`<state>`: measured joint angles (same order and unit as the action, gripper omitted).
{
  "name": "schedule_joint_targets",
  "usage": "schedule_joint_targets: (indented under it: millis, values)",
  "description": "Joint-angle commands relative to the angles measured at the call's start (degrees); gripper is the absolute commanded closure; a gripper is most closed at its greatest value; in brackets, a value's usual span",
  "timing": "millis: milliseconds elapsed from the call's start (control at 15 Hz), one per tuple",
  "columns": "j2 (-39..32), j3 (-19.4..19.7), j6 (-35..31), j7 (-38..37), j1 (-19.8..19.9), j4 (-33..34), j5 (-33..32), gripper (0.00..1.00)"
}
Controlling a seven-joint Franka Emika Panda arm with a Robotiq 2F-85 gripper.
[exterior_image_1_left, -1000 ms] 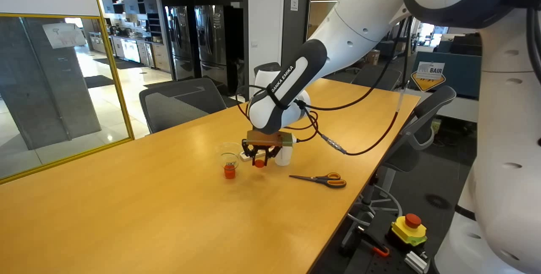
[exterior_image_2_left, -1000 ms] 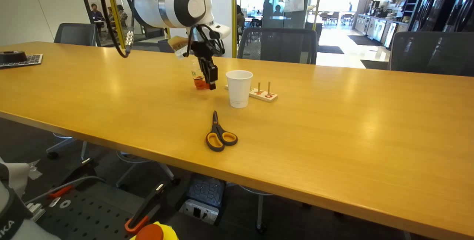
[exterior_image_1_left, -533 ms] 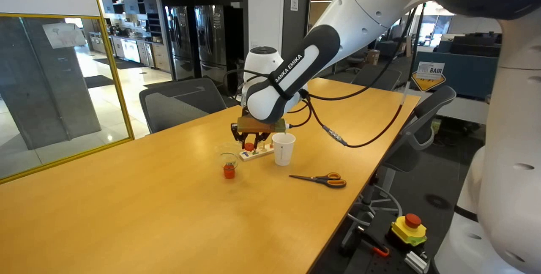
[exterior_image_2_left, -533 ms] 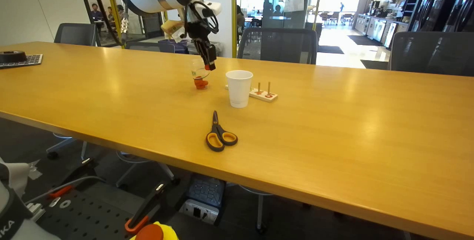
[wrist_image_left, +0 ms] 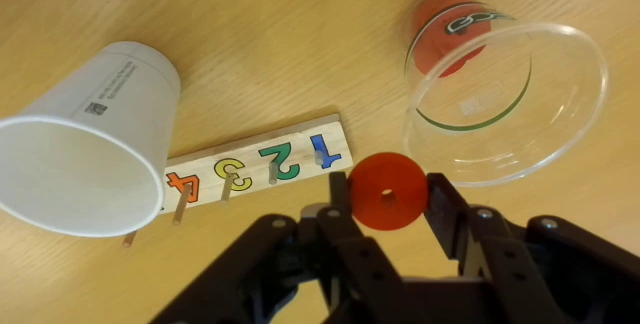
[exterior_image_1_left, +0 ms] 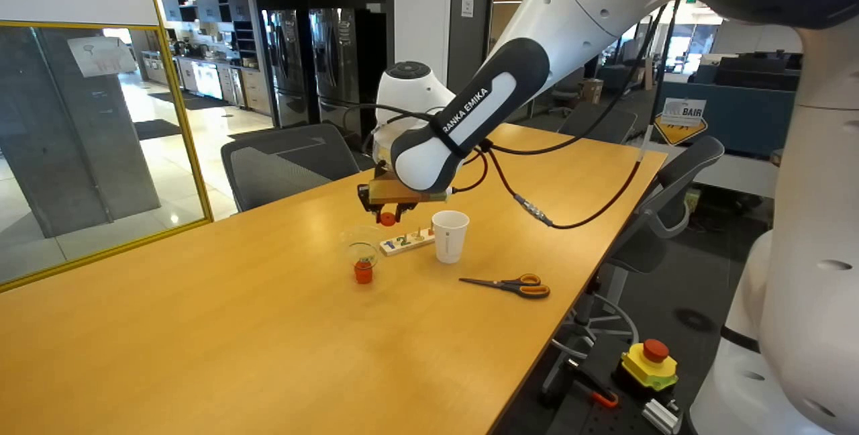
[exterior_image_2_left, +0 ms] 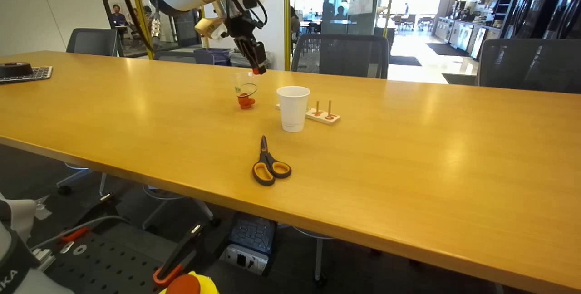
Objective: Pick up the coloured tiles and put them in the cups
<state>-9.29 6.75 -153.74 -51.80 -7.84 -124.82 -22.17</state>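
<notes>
Since the clear cup (wrist_image_left: 515,146) near me holds red pieces (wrist_image_left: 436,44), I figure the red tile (wrist_image_left: 389,174) my gripper (wrist_image_left: 385,195) pinches edge-to-edge goes there.

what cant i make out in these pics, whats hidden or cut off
Number of red tiles in the clear cup: they overlap behind its printed wall in the wrist view.
Inside bottom of the white cup: its own wall hides it in the wrist view.
Its print: too small to read in the wrist view.
Rest of the keyboard: cut off by the left edge in an exterior view.
</notes>
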Motion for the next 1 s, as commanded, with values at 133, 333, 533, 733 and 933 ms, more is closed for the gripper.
schedule_joint_targets:
  millis: [133,333,533,733,933]
  values:
    - [0.4,-2.5,-1.7,-0.4,-0.1,0.5,1.1,0.75]
    - [0.4,-4.2,-1.3,1.9,0.3,0.2,5.1,0.75]
    - [0.1,-5.2,-0.8,3.3,0.3,0.3,8.2,0.75]
    - [-0.7,-4.7,-1.1,2.2,0.0,0.8,8.1,0.31]
    - [0.1,-4.5,-0.7,2.9,0.1,0.2,7.5,0.1]
